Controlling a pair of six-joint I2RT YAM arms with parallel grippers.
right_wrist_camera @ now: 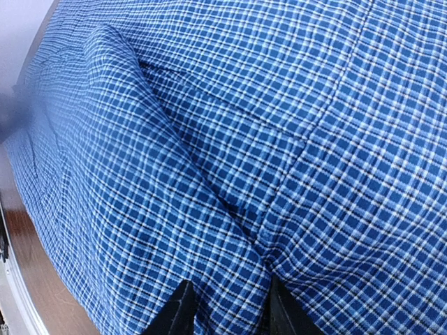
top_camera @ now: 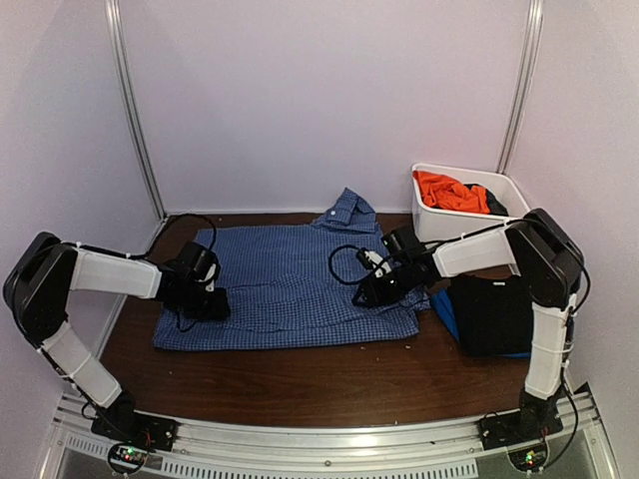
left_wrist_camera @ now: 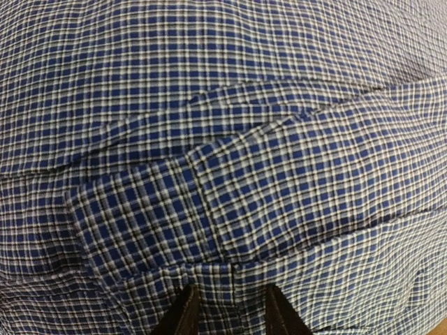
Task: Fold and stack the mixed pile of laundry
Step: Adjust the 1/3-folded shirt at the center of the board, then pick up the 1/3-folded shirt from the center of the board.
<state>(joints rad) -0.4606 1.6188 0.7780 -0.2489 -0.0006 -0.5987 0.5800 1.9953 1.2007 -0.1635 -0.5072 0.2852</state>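
Note:
The blue-and-white check shirt (top_camera: 290, 279) lies spread on the brown table, collar to the back. My left gripper (top_camera: 207, 301) is at its left side. In the left wrist view the fingertips (left_wrist_camera: 187, 314) are close together with a fold of the check shirt (left_wrist_camera: 230, 174) between them. My right gripper (top_camera: 372, 291) is at the shirt's right side. Its fingertips (right_wrist_camera: 180, 314) pinch a raised ridge of the check shirt (right_wrist_camera: 209, 209). The orange T-shirt (top_camera: 449, 190) and a black piece lie in the white tub. A folded black garment (top_camera: 491, 314) rests on a blue piece (top_camera: 445, 311) at the right.
The white plastic tub (top_camera: 504, 185) stands at the back right against the wall. Bare brown table (top_camera: 300, 384) lies in front of the shirt. White walls close in the back and both sides. A black cable loops above the right gripper.

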